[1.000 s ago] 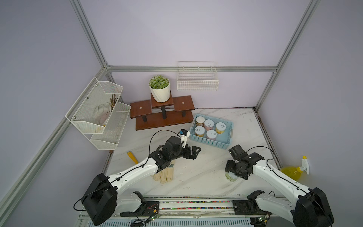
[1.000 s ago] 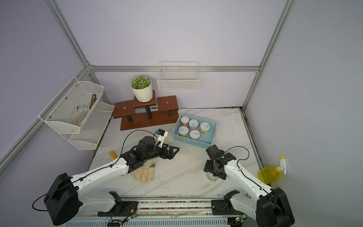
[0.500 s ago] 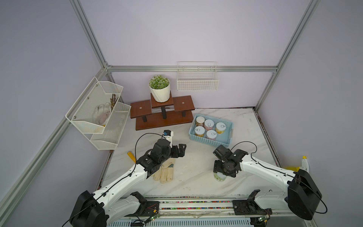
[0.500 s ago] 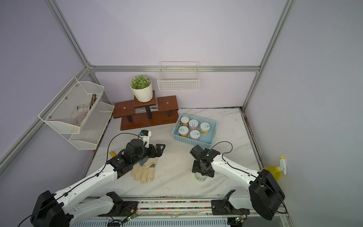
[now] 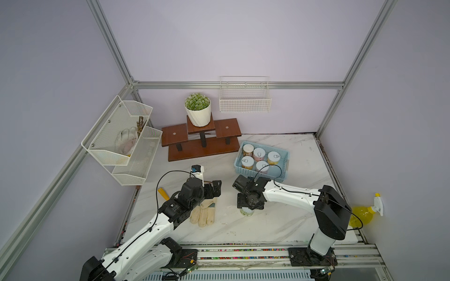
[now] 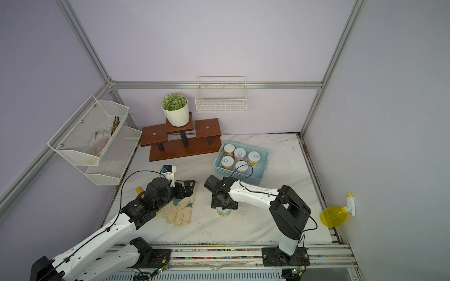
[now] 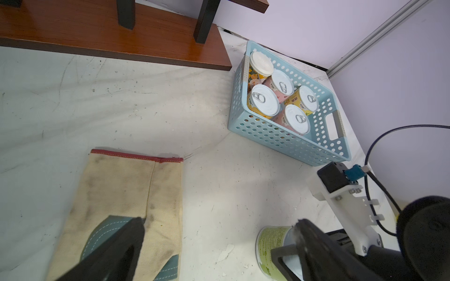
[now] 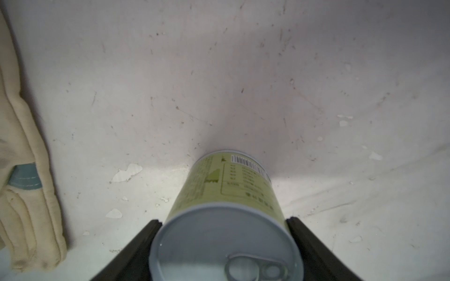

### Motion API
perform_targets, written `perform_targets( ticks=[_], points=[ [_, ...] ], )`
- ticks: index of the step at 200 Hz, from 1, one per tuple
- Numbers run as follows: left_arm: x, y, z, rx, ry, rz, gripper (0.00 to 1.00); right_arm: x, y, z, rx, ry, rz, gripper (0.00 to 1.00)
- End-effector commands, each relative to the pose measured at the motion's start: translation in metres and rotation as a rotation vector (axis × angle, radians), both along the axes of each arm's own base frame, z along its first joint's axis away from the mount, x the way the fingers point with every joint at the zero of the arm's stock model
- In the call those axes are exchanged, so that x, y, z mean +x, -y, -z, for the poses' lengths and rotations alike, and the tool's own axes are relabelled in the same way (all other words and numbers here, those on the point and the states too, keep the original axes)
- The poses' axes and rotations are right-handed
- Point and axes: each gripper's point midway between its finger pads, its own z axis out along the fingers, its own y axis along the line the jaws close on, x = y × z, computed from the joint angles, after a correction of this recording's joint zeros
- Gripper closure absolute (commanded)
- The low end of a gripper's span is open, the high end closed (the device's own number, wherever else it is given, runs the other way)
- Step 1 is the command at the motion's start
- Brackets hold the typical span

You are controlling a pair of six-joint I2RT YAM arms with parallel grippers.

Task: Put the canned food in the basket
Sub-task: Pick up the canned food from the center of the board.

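Note:
A green-labelled can with a pale pull-tab lid stands upright low at the marble table's front middle, also in both top views. My right gripper points down and is shut on it, one black finger on each side of the lid. The light blue basket sits behind it and holds several cans. My left gripper hangs open over a work glove's cuff, left of the held can.
A beige work glove lies left of the can. A brown wooden stand with a potted plant is at the back. A yellow-handled tool lies at the left edge. A yellow spray bottle hangs off the right side.
My right gripper has carried the green can leftward, from the right front toward the middle. The left arm has drawn back from near the basket to above the glove, still open.

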Motion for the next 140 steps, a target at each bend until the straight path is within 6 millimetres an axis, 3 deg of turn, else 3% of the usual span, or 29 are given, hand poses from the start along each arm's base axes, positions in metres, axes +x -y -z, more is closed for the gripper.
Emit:
perform_targets(
  ticks=[1, 12, 26, 74, 140],
  points=[
    [0.000, -0.011, -0.004, -0.005, 0.011, -0.050, 0.00, 0.006, -0.006, 0.003, -0.010, 0.016, -0.015, 0.18],
    [-0.001, -0.015, -0.003, -0.006, 0.008, -0.063, 0.00, 0.005, -0.005, 0.006, -0.023, 0.008, -0.018, 0.07],
    [-0.002, -0.018, -0.003, -0.029, 0.006, -0.075, 0.00, 0.004, -0.003, 0.007, -0.036, 0.008, -0.017, 0.01],
    [0.003, -0.025, 0.002, -0.203, -0.022, -0.072, 0.00, -0.003, 0.001, 0.007, -0.077, 0.010, -0.045, 0.05],
    [0.005, -0.029, 0.008, -0.195, -0.045, -0.068, 0.00, -0.010, 0.001, 0.004, -0.100, 0.014, -0.066, 0.13]
  ],
)
